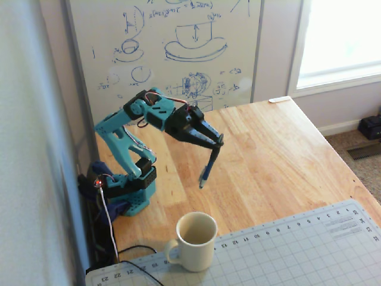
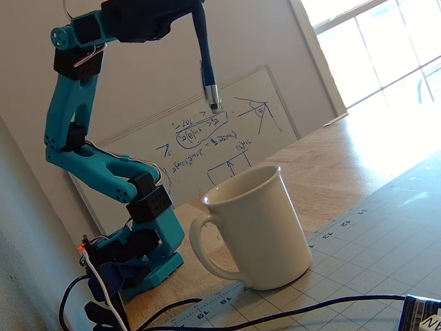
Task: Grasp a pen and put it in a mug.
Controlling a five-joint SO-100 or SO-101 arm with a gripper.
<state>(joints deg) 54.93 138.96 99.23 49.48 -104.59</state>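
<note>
My gripper [image 1: 218, 140] is shut on the top end of the dark blue-black pen [image 1: 208, 165], which hangs nearly upright in the air, silvery tip down, well above the wooden table. In another fixed view the pen [image 2: 205, 55] hangs from the black gripper [image 2: 197, 7] at the top edge, its tip above and behind the mug. The cream-white mug [image 1: 195, 240] stands upright at the near edge of the wood, on the grey cutting mat, handle to the left. It also shows in the low fixed view [image 2: 256, 227]. The pen is apart from the mug.
The teal arm's base [image 1: 128, 190] sits at the table's left edge with cables [image 1: 110, 226] trailing forward. A grey gridded cutting mat [image 1: 286, 250] covers the near right. A whiteboard [image 1: 172, 47] stands behind the table. A black cable [image 2: 310, 307] lies across the mat.
</note>
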